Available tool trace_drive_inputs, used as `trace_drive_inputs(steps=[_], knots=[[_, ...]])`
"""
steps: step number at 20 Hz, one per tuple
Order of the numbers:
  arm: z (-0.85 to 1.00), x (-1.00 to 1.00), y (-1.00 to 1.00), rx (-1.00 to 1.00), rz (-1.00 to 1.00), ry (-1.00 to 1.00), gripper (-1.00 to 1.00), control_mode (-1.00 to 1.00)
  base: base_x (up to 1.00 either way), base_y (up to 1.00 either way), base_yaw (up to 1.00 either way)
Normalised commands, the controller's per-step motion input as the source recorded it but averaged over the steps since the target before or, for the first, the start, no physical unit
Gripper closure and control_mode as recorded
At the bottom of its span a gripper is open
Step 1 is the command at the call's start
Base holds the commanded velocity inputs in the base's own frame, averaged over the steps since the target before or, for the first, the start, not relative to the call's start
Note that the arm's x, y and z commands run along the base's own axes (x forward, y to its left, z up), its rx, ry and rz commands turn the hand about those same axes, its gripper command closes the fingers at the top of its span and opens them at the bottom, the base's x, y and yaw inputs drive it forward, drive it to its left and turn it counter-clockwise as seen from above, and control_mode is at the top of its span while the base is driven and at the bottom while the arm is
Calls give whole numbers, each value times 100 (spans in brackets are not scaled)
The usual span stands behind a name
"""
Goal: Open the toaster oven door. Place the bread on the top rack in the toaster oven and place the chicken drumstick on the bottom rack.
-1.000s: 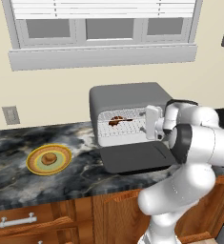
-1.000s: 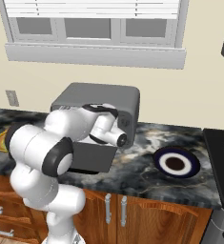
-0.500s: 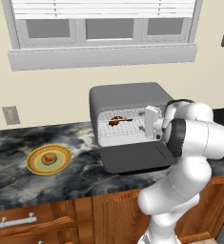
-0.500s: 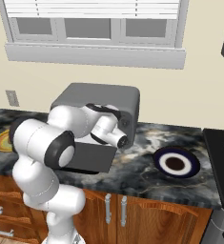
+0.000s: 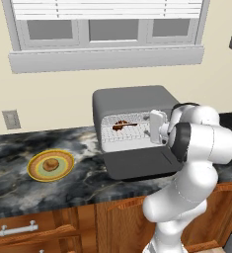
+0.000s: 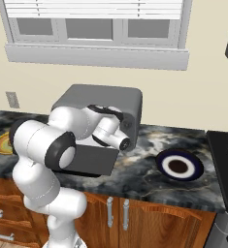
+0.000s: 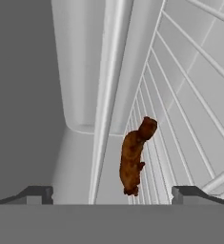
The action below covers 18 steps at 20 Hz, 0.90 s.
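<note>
The toaster oven stands on the counter with the toaster oven door folded down flat. The chicken drumstick lies on a silver wire rack in the upper part of the pale cavity; I cannot tell which rack it is. My gripper hovers at the right side of the oven mouth, open and holding nothing. Seen from the hand, the drumstick lies just beyond my gripper, apart from both fingertips. The bread rests on a yellow plate to the left.
A dark plate with a white ring lies on the marble counter right of the oven. The open door stops short of the counter's front edge. A stove sits at the far right, a window sill above.
The arm has shifted only slightly near the oven mouth. The gripper stays open, and the drumstick and the bread have not moved.
</note>
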Motion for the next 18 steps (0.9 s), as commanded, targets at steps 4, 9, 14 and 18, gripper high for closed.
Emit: trace_drive_inputs(steps=[4, 9, 14, 18], knots=[[-32, 9, 2, 0, 0, 12, -100, -100, 0, 0, 0], [-37, 2, 5, 0, 0, 8, -100, -100, 0, 0, 0], [-41, -1, 7, 0, 0, 1, -100, -100, 0, 0, 0], [-42, -9, 7, 0, 0, 0, -100, -100, 0, 0, 0]])
